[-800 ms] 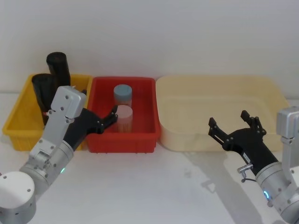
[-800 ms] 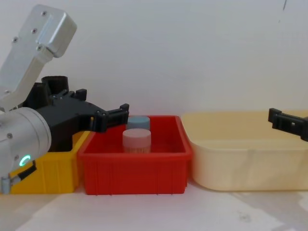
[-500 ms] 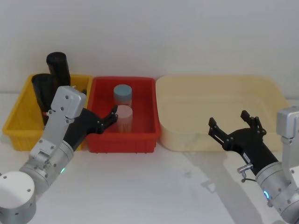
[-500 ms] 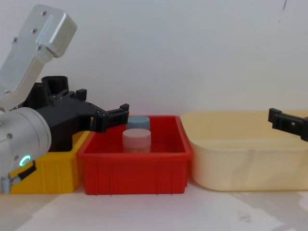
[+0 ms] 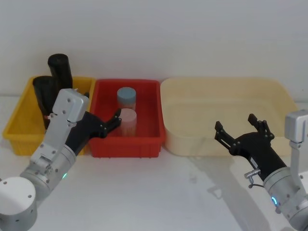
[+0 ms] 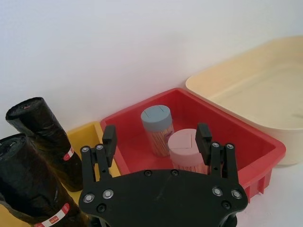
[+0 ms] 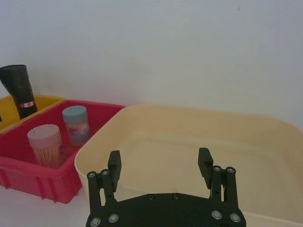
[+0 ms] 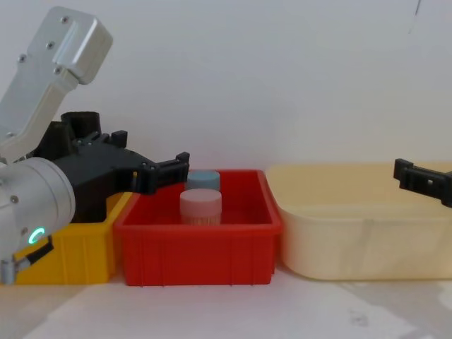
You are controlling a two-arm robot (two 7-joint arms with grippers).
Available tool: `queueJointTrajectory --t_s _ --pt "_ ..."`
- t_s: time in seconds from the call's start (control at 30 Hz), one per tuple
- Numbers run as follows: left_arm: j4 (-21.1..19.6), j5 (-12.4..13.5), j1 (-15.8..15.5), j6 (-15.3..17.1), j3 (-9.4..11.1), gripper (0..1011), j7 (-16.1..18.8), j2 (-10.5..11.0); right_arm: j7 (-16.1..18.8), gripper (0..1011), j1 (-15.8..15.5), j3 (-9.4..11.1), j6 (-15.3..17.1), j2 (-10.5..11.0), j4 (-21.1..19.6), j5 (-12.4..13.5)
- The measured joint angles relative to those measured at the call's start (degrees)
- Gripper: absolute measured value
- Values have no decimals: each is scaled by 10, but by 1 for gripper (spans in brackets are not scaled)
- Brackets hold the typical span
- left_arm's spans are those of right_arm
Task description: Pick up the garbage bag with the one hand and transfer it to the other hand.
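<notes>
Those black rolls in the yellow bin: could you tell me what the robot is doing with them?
Nothing has been grasped yet. The back roll and front roll stand untouched in the yellow bin. The left gripper hovers beside them, fingers open and empty, above where that bin meets the red bin. The right gripper hangs by the tub's front edge, also open and empty.

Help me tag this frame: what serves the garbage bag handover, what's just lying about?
Job: front garbage bag roll, rear garbage bag roll, left end effector, right end effector.
Lying about: yellow bin, red bin, blue-capped jar, pink-capped jar, beige tub.
</notes>
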Motion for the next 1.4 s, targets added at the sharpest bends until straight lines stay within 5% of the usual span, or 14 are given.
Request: queueJointTrajectory --t_s 0.53,0.77,1.1,1.4 --pt "-2 0 0 2 0 1000 0 0 1 1002 1 0 0 0 0 0" --pt "-37 -1 12 28 -10 1000 5 6 23 1002 10 2 5 1 2 14" --pt "-124 -24 61 92 -65 1000 17 43 72 1001 46 -4 26 3 6 45" --pt "-167 -68 104 132 -148 1000 -1 90 99 1002 117 -41 65 -14 28 53"
